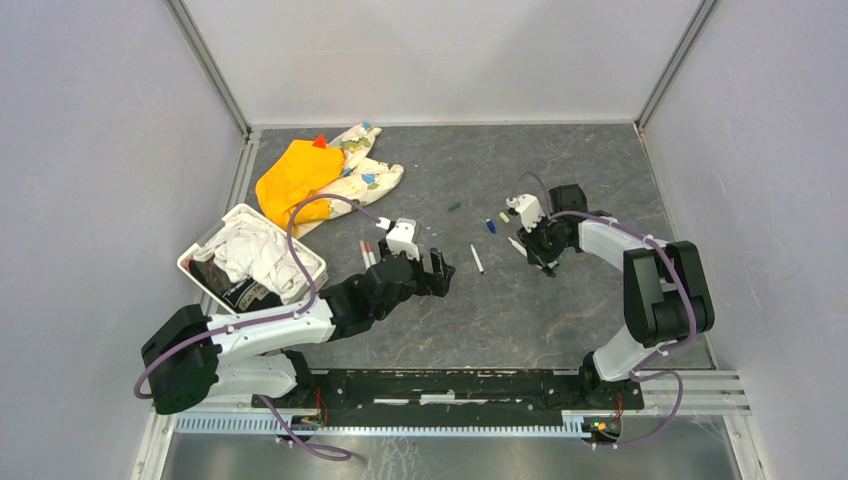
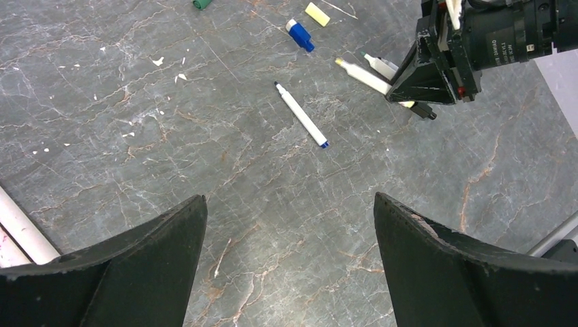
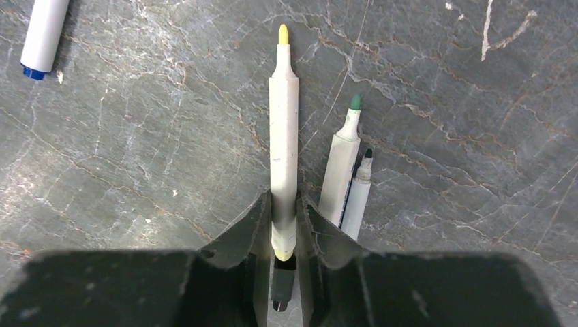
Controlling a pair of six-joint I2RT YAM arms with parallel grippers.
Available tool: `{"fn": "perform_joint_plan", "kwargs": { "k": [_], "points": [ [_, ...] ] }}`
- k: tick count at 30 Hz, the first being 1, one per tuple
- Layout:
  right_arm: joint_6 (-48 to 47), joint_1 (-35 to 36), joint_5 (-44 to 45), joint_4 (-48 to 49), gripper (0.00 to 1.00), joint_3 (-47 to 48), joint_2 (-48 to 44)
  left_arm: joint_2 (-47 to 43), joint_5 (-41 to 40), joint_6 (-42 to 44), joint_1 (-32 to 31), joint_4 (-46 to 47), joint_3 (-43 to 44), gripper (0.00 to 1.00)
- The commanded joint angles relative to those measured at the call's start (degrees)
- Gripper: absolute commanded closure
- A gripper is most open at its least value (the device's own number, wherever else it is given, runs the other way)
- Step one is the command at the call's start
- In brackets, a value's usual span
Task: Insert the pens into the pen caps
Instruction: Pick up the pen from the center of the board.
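Basket (image 1: 185, 262): white cloths (image 1: 255, 250) inside | left gripper (image 2: 290, 199): spread | right gripper (image 3: 284, 201): pinching yellow-tipped pen (image 3: 283, 136)

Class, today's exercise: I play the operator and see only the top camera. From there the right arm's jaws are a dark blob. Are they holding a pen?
Observer: Yes. The right wrist camera shows the right jaws shut on a yellow-tipped pen, gripped near its rear end.
Operator: Is anything lying next to it?
Observer: A green-tipped pen and a thinner dark-tipped pen lie side by side just right of it in that view.
Operator: And the left jaws?
Observer: Open, with nothing between them, as the left wrist camera shows.
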Motion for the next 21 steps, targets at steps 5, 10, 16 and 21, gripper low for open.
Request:
{"fn": "perform_joint_plan", "kwargs": {
  "k": [5,10,16,21],
  "points": [
    [-0.6,2.4,2.9,-0.4,0.93,1.8,0.5,-0.6,3.3,-3.8,0.3,5.4,-0.7,0.05],
    [1.6,1.5,-6.2,-0.3,1.00,1.8,-3.0,-0.1,10.2,-7.7,1.0,15.3,-3.7,0.05],
    [4.0,-0.5,-17.8,1.7,1.00,0.5,-8.1,2.2,19.0,-13.9,4.9,28.9,-8.5,0.04],
    [7.9,-2.3,-32.6,4.9,1.00,-1.4,-12.1,5.5,22.3,-16.8,7.1,39.1,-10.4,0.03]
  ]
}}
